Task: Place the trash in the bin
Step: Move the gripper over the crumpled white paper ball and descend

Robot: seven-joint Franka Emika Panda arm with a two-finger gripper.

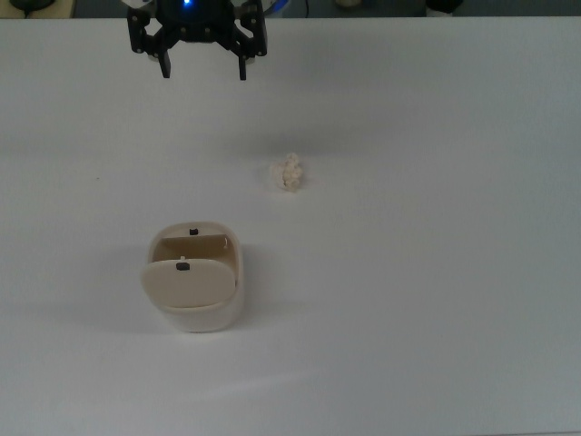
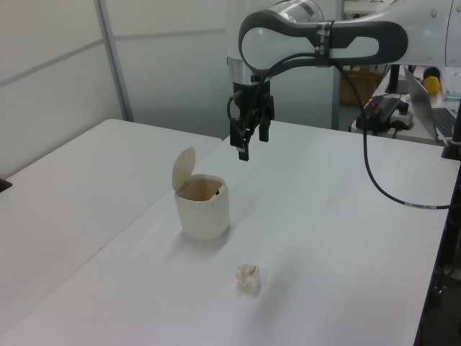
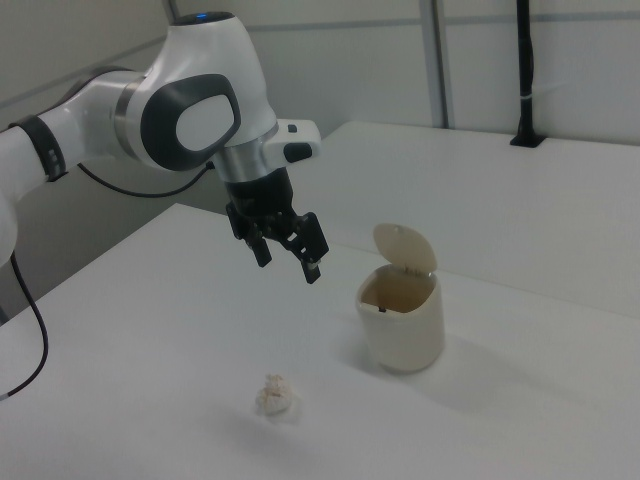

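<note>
The trash is a small off-white crumpled paper wad lying on the white table; it also shows as the trash and the trash. The bin is a cream rounded container with its flap lid tipped up and its mouth uncovered, seen too as the bin and the bin. My gripper hangs open and empty above the table at the top view's upper left, well apart from both. It also appears as the gripper and the gripper.
The white table stretches wide around both objects. A second white table adjoins it on the left view's left. Cables, a laptop and other gear sit beyond the table at the left view's right.
</note>
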